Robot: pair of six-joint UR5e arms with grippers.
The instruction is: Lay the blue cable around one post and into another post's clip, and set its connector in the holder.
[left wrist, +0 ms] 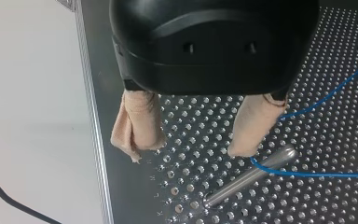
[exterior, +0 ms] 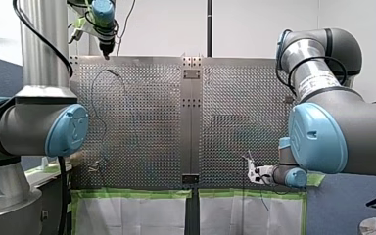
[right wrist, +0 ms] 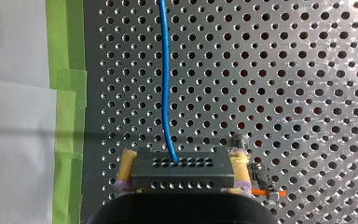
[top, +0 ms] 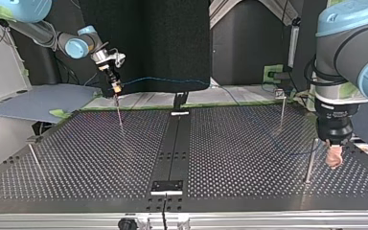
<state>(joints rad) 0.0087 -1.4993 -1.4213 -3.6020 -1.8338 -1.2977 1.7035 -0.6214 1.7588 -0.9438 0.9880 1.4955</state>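
Yellow pads (right wrist: pixel 128 164) of my right gripper (right wrist: pixel 183 154) pressed tight against both sides of the dark connector (right wrist: pixel 182 175), far across the perforated table (top: pixel 230 158) from the wrapped post (left wrist: pixel 249 179). Leading out of the connector's face, the blue cable (right wrist: pixel 164 70), running over the table toward that post and looped round it. Close over the same post, my left gripper (left wrist: pixel 187 153), beige pads (left wrist: pixel 137 123) spread wide, holding nothing, one pad just beside the cable. Judged roughly a third done: turn around the post apparently made. Left to do: pressing the cable into another post's clip and seating the connector in its holder, neither reached yet. Holder not made out anywhere near the wrapped post; a second thin post (right wrist: pixel 239 141) just beside my right gripper, well apart from the wrapped one, possibly the clip's.
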